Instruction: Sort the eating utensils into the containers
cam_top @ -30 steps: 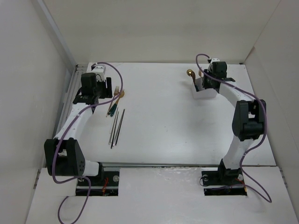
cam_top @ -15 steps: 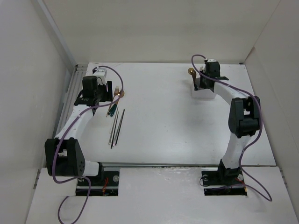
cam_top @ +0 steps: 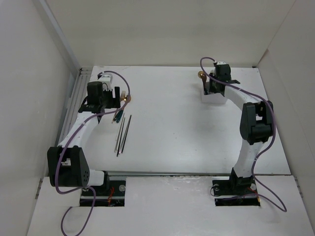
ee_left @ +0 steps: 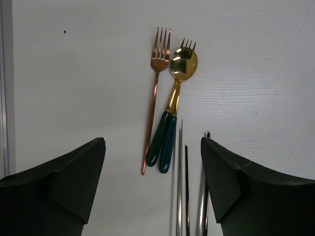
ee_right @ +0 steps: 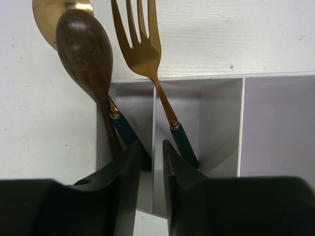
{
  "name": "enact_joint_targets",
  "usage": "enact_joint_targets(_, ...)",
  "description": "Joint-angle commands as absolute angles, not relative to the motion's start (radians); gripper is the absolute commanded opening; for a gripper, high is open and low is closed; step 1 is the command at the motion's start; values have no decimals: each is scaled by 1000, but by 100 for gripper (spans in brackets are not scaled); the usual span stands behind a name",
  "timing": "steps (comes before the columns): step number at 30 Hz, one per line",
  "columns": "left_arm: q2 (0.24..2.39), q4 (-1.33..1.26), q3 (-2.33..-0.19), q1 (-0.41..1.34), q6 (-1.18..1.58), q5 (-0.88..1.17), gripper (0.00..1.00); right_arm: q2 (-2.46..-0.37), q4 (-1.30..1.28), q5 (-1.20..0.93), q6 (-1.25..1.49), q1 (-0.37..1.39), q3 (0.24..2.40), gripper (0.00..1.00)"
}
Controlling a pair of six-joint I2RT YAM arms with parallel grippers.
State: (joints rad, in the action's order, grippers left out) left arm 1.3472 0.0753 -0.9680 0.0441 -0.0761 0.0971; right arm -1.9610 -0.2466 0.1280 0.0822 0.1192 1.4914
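Observation:
On the table by my left arm lie a rose-gold fork (ee_left: pixel 154 93), a gold spoon (ee_left: pixel 183 64) over a second fork, both with dark green handles (ee_left: pixel 165 140), and silver chopsticks (ee_left: pixel 179 187); the same group shows in the top view (cam_top: pixel 120 110). My left gripper (ee_left: pixel 153 196) is open and empty just left of them. The white divided box (ee_right: pixel 221 123) stands at the far right (cam_top: pixel 215 97). It holds a wooden spoon (ee_right: pixel 83 44), a gold spoon (ee_right: pixel 47 14) and a gold fork (ee_right: pixel 142 44). My right gripper (ee_right: pixel 152 147) is opening around a divider of the box.
A metal rail (cam_top: pixel 74 93) runs along the table's left edge beside my left arm. White walls close in the table on three sides. Purple cables (cam_top: pixel 123 81) loop over both arms.
My right gripper and the box have shifted a little toward the far left. My left gripper has edged lower, closer to the utensils.

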Motion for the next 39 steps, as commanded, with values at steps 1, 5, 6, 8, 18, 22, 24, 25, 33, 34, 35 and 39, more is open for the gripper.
enact_joint_targets(1, 1308, 29, -934, 43, -92, 94, 76, -1942, -213, 115, 43, 127, 1526, 32)
enact_joint_targets(5, 1321, 6, -923, 43, -124, 94, 69, -1889, -213, 135, 32, 127, 1526, 39)
enact_joint_targets(6, 1331, -3, -923, 43, -147, 94, 64, -1875, -213, 135, 22, 127, 1526, 41)
enact_joint_targets(8, 1385, -3, -942, 43, -172, 94, 49, -1826, -213, 135, 21, 136, 1535, 41)
enact_joint_targets(18, 1735, 80, -1232, 43, -337, 83, 45, -1674, -204, 176, -38, 184, 1545, 45)
enact_joint_targets(22, 1864, 137, -1334, 43, -327, 106, 45, -1661, -204, 176, -60, 193, 1526, 46)
enact_joint_targets(24, 1877, 124, -1335, 43, -327, 118, 45, -1661, -204, 176, -60, 193, 1526, 46)
enact_joint_targets(25, 1890, 124, -1335, 43, -327, 118, 45, -1661, -204, 176, -60, 193, 1526, 46)
enact_joint_targets(33, 1959, 133, -1345, 61, -327, 118, 43, -1671, -204, 156, -60, 202, 1526, 46)
enact_joint_targets(34, 1959, 133, -1345, 61, -327, 118, 43, -1671, -204, 166, -60, 202, 1526, 46)
enact_joint_targets(35, 1971, 133, -1345, 70, -327, 118, 43, -1671, -204, 166, -60, 202, 1526, 46)
enact_joint_targets(39, 2037, 144, -1359, 71, -316, 83, 38, -1680, -213, 166, -60, 202, 1526, 46)
